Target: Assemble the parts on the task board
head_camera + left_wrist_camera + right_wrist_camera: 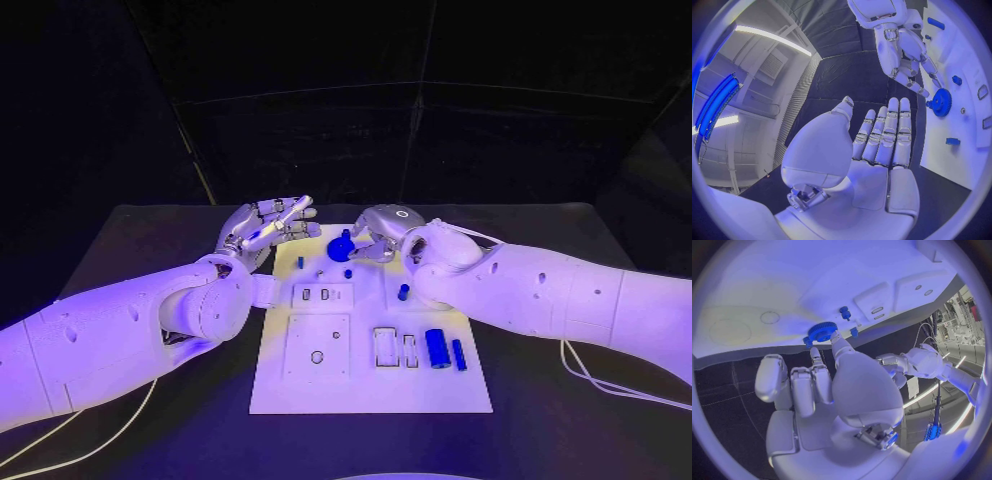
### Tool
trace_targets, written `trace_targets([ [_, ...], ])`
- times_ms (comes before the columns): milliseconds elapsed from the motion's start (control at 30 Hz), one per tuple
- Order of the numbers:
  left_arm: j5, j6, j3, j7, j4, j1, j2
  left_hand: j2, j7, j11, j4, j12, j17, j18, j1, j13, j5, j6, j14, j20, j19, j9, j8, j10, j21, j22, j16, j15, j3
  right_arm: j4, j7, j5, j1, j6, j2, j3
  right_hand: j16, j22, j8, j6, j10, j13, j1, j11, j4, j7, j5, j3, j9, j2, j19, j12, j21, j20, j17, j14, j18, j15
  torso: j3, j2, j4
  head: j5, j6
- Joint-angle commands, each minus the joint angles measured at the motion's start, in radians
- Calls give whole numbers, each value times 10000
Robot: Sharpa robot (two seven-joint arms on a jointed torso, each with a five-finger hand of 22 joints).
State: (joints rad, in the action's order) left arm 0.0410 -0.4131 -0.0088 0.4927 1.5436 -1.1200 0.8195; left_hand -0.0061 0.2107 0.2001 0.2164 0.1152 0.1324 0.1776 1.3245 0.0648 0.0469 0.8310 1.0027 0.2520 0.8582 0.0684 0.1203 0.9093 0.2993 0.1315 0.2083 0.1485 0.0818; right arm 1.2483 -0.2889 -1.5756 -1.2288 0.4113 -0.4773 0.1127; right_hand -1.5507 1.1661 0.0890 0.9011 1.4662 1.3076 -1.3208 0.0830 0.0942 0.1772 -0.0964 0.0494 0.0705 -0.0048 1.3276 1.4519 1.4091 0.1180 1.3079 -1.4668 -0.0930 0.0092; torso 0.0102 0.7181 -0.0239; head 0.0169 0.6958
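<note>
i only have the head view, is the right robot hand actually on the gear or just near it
Observer: In the right wrist view a fingertip of the right robot hand touches the gear's toothed rim. I cannot tell whether it is a full grip.
Operator: and the left robot hand, anything in it
Observer: No. The left wrist view shows the left robot hand with a bare palm and its fingers straight, side by side, off the board's edge.
</note>
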Motion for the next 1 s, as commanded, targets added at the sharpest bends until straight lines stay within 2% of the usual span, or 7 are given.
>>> trace_targets([
  [33, -64, 124, 9, 68, -2, -17, 36, 30, 446, 46, -47, -40, 8, 4, 91, -9, -1, 19, -31, 73, -14, -16, -34, 0, -66, -11, -35, 69, -5, 446, 1416, 1253, -23, 1507, -560, -4, -17, -57, -82, -92, 120, 1422, 58, 70, 56, 2, 6, 21, -19, 17, -47, -78, -35, 51, 2075, -919, 83, 63, -1, -14, 42, -2, -41],
  [200, -64, 127, 9, 76, -36, -17, 89, 37, 445, 46, -51, -47, 9, 5, 85, -9, -1, 23, -28, 74, -14, -16, -41, 4, -71, -15, -41, 68, -12, 1226, 3129, 3558, -94, 1796, -1800, -7, 41, -326, -149, -45, -43, 1260, -193, 90, -61, 21, -311, 126, 6, 8, -240, -270, -167, 84, 1920, -880, 29, 88, -3, -55, 107, -34, -75],
  [367, -64, 135, 8, 77, -84, -16, 103, 46, 444, 45, -55, -54, 11, 7, 78, -8, -1, 27, -25, 75, -15, -16, -49, 10, -78, -20, -49, 68, -20, 1444, 4394, 5691, -251, 843, -2880, -8, 52, -427, -144, 118, -129, 1195, -390, 64, -251, -5, -1182, 73, 39, -154, -317, -360, -232, 76, 1906, -875, 9, 69, -28, -82, 157, 52, -111],
  [567, -64, 198, 7, 99, -122, -14, 46, 46, 443, 45, -58, -56, 12, 7, 80, -8, -1, 28, -23, 75, -15, -16, -51, 11, -79, -21, -49, 68, -21, 1102, 5235, 6572, -330, -107, -3538, -4, 30, -425, -176, 128, -183, 1143, -538, 56, -415, -12, -1356, 3, 33, -281, -315, -425, -238, 63, 1974, -890, 11, 59, -24, -56, 110, 296, -199],
  [767, -64, 257, 6, 55, -220, -11, -9, 46, 443, 45, -58, -56, 12, 7, 80, -8, -1, 28, -23, 75, -15, -16, -51, 11, -79, -21, -49, 68, -21, 547, 5493, 6587, -335, -660, -3655, 0, 16, -429, -213, 77, -263, 1061, -637, 61, -514, -3, -1338, -35, 19, -342, -317, -522, -244, 62, 2017, -900, 12, 61, -51, -54, 125, 334, -187],
  [867, -64, 292, 5, 28, -270, -10, -33, 46, 443, 45, -58, -56, 12, 7, 80, -8, -1, 28, -23, 75, -15, -16, -51, 11, -79, -21, -49, 68, -21, 201, 5522, 6384, -329, -930, -3616, 1, 5, -442, -240, 15, -306, 1020, -670, 74, -561, 11, -1254, -78, 7, -374, -324, -573, -252, 67, 2052, -908, 11, 70, -13, -53, 113, 396, -157],
  [1000, -64, 325, 5, 10, -330, -9, -67, 45, 441, 44, -64, -58, 13, 8, 82, -8, -1, 27, -19, 75, -15, -16, -54, 14, -81, -23, -51, 67, -24, -246, 5493, 6012, -294, -1273, -3510, 3, 11, -488, -256, -72, -363, 965, -675, 94, -602, 31, -1080, -165, -6, -419, -353, -638, -276, 79, 2039, -904, 3, 86, -8, -54, 96, 381, -132],
])
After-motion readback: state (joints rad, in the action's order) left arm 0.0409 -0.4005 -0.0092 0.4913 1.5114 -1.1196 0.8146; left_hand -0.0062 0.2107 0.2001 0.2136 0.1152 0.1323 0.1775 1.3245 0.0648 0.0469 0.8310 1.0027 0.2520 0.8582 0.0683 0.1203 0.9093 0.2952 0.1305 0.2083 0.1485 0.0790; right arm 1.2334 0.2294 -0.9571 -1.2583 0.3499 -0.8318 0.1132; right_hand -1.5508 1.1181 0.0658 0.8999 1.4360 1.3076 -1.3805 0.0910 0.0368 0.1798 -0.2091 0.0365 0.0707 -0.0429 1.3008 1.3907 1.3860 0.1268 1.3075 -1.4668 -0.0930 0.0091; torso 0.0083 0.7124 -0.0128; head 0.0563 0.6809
